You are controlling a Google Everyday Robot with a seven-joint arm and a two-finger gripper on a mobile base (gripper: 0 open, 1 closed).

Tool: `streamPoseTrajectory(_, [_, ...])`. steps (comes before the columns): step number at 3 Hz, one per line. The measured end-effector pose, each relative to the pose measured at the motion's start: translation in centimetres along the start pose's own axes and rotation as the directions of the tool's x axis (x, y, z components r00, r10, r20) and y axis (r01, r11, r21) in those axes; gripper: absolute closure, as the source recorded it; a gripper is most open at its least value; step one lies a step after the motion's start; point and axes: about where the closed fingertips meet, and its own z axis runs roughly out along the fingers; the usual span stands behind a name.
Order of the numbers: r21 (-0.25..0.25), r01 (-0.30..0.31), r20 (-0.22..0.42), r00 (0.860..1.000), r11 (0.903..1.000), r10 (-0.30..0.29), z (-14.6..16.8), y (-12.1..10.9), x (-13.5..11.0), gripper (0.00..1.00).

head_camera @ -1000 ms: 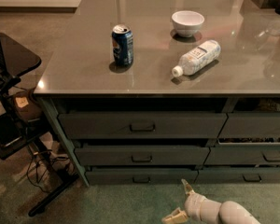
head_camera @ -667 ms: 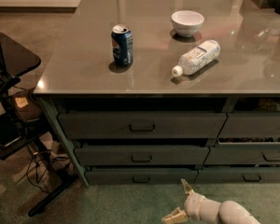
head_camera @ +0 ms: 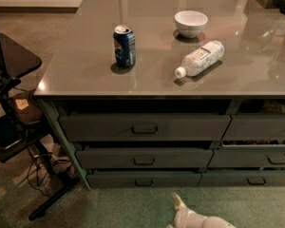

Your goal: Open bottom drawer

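The bottom drawer (head_camera: 144, 179) is the lowest, shallow grey-green front in the left stack, with a small dark pull (head_camera: 143, 182) at its centre. Its front sits about flush with the cabinet, and no inner tray shows. My gripper (head_camera: 171, 212) is at the bottom edge of the camera view, over the green floor, below and a little right of the pull. It is apart from the drawer. Its fingers are spread and empty: one pale finger (head_camera: 177, 201) points up toward the drawer, and the other is mostly cut off by the frame edge.
Two taller drawers (head_camera: 145, 127) sit above it. The neighbouring stack's low drawer (head_camera: 249, 178) is to the right. On the counter (head_camera: 85, 75) are a blue can (head_camera: 124, 45), a white bowl (head_camera: 191, 23) and a lying bottle (head_camera: 199, 59). A black stand with cables (head_camera: 19, 127) is on the left.
My gripper has dropped lower and slightly left in the view, so less of it shows. The drawers and the counter objects have not moved.
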Motion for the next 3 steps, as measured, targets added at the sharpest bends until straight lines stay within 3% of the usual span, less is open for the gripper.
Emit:
streamPoseTrajectory(1, [-0.003, 0.055, -0.031, 0.998, 0.9985, -0.055, 1.7, 0.3, 0.5, 0.00])
streamPoseTrajectory(2, [-0.002, 0.055, -0.030, 0.998, 0.9985, -0.055, 1.7, 0.2, 0.4, 0.00])
streamPoseTrajectory(3, [0.002, 0.032, -0.007, 0.999, 0.9995, -0.032, 4.2, -2.0, -0.3, 0.00])
